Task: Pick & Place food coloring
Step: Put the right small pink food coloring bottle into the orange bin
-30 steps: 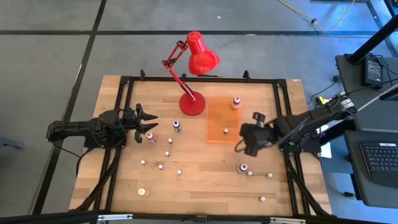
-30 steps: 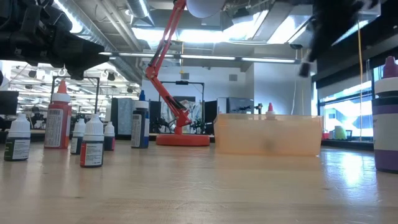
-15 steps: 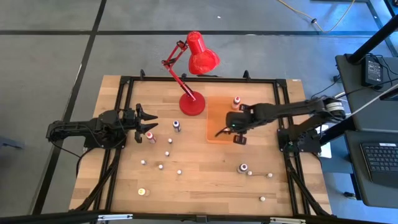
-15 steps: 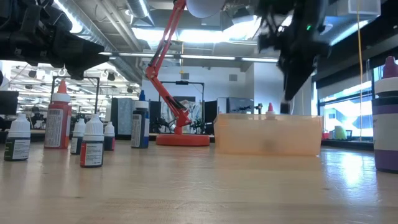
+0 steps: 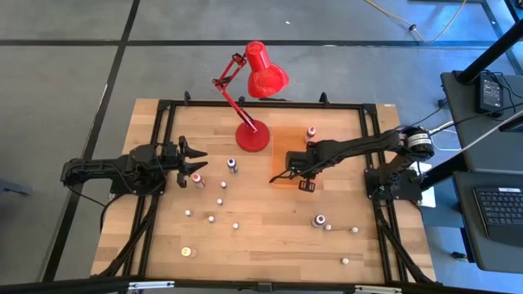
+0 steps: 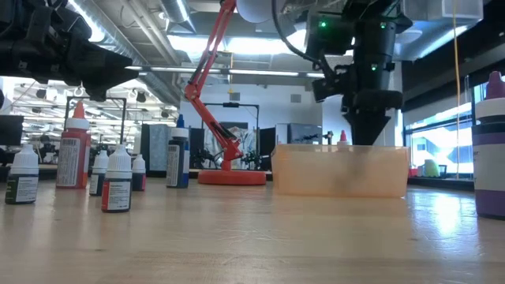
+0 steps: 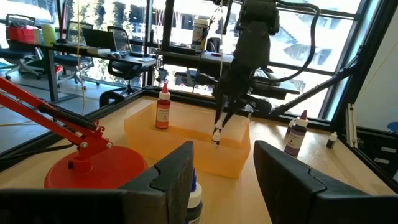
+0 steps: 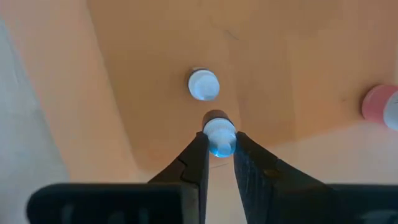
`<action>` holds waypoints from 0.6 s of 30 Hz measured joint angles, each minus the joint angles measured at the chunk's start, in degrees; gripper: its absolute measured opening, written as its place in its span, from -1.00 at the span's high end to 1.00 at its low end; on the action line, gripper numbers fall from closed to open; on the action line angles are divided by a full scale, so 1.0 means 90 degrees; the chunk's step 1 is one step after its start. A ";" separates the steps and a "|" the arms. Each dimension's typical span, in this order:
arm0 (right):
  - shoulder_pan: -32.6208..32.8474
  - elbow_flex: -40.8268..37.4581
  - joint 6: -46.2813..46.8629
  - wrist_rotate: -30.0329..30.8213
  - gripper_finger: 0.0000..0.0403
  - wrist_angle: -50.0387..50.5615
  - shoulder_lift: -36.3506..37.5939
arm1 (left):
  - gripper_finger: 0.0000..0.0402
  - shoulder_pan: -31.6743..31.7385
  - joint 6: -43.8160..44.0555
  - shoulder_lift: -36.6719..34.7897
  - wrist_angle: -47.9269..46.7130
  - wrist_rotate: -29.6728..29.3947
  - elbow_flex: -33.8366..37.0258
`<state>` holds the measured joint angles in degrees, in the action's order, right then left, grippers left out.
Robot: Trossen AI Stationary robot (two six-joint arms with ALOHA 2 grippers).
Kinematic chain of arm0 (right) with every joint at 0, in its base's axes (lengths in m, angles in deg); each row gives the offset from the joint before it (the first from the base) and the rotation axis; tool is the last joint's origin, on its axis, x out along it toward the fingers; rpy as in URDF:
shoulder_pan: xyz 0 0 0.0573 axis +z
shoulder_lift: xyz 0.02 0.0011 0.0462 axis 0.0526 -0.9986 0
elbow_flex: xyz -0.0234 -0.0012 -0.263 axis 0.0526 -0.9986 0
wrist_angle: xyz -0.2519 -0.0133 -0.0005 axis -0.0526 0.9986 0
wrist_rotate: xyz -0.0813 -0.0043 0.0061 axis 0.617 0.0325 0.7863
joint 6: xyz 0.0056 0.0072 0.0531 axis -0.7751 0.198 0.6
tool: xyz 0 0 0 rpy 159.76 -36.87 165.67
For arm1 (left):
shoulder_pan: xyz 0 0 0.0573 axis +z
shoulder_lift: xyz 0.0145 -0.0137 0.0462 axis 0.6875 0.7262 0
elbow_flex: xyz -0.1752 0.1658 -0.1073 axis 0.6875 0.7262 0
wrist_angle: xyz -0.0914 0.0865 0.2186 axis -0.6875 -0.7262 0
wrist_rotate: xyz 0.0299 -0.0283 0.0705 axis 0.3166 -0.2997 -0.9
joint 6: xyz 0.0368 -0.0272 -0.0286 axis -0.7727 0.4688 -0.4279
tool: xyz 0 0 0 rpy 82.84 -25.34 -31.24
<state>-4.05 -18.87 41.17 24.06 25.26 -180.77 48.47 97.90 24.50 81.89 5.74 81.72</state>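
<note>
Right gripper point(image 8: 216, 163) stretched over the orange tray point(image 5: 282, 140) at centre-right of the high view, fingers point(image 8: 194, 163) clamped on a small white-capped bottle point(image 8: 218, 134), cap pinched between the tips. Second white-capped bottle point(image 8: 203, 84) standing inside the tray just beyond the held one, apart from it. Red-bodied bottle point(image 5: 310, 132) upright at the tray's upper-right corner in the high view; seen as a pink cap at right edge of the right wrist view.

Low view: right arm hanging down over the tray point(image 6: 339, 169), centre-right of frame, tips hidden behind tray wall.

Left gripper point(image 5: 193, 163) at left-centre of the high view, well above the table point(image 5: 270, 237), fingers spread apart, nothing between them. Red bottle point(image 5: 198, 180) just below its tips; dark-bodied bottle point(image 5: 232, 166) further right, near the red desk lamp point(image 5: 253, 90) base.

Rest of the food coloring scattered on bare wood: small white-topped pcs point(image 5: 221, 202) in a loose cluster at centre-left, yellow one point(image 5: 185, 251) at lower left, dark purple bottle point(image 5: 319, 220) at lower right w/ more small pcs point(image 5: 344, 260) near it. Low view: group of bottles point(image 6: 118, 181) at frame left, purple bottle point(image 6: 492, 150) at right edge.
</note>
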 joint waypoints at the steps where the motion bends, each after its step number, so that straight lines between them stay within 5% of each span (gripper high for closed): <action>1: 0.0000 0.0000 0.0025 0.0000 0.67 0.0000 -0.0007 | 0.19 0.0000 0.0000 0.0002 0.0000 -0.0001 -0.0002; 18: 0.0005 -0.0029 0.0181 -0.0270 0.66 -0.0152 -0.0012 | 0.19 0.0000 0.0000 0.0002 0.0000 0.0001 0.0000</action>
<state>-4.01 -19.13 42.80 21.63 23.90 -180.88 48.47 97.90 24.52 81.89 5.74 81.72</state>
